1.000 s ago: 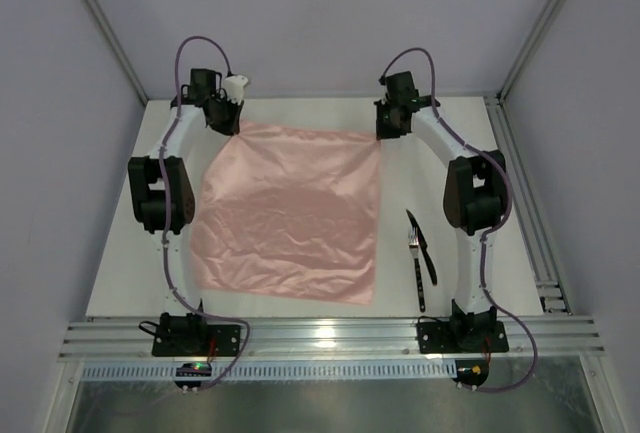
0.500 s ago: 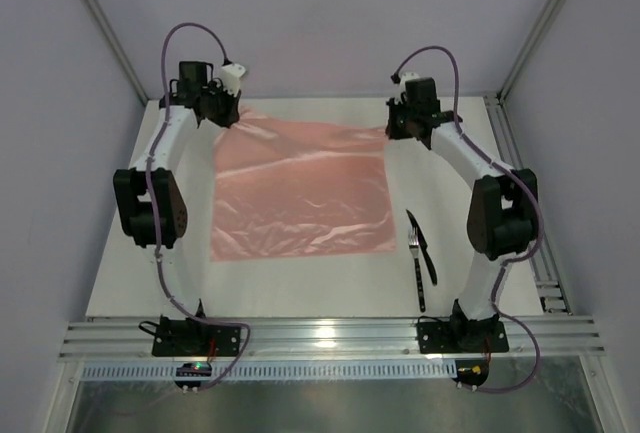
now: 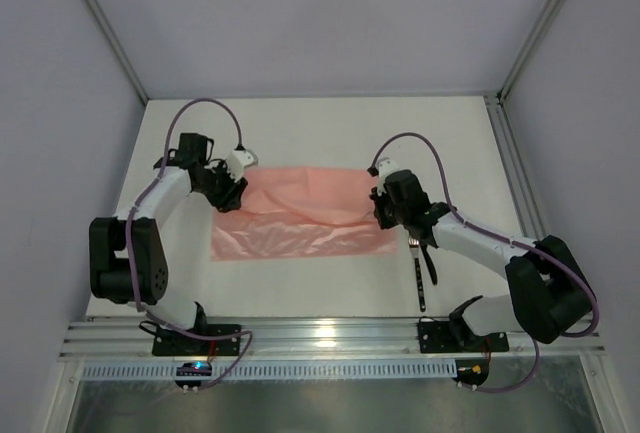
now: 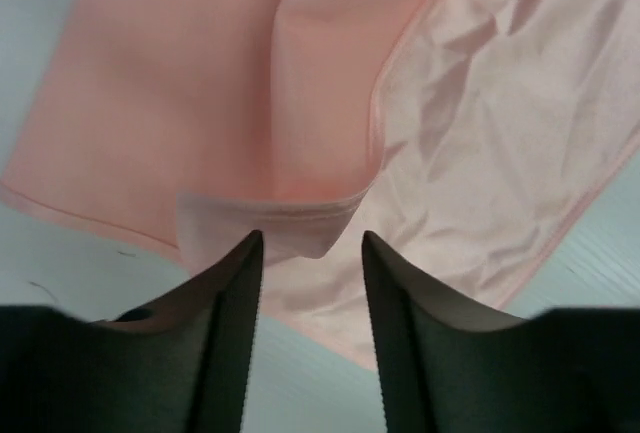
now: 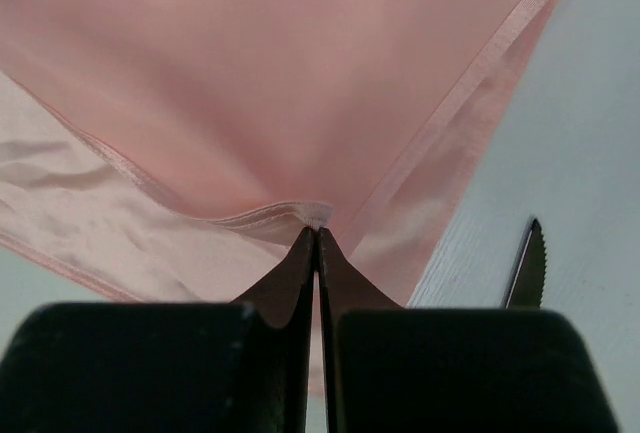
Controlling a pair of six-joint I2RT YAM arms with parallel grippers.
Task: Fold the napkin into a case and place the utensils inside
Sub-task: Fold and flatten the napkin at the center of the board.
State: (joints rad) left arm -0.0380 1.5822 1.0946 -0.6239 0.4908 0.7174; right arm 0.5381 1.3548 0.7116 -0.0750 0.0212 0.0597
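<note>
Napkin (image 3: 300, 215) lies doubled over, one hemmed corner loose at the gap between the parted jaws of the left gripper (image 4: 310, 245), unclamped. The right gripper (image 5: 317, 238) pinches the other corner, jaws closed tight; the utensils (image 3: 418, 275) lie just right of those jaws.

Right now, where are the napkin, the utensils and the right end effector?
napkin (image 3: 300, 223): top view, middle of the pink cloth.
utensils (image 3: 420, 283): top view, on the fork's dark handle.
right end effector (image 5: 317, 233): right wrist view, at the closed fingertips pinching the napkin's hem.
</note>
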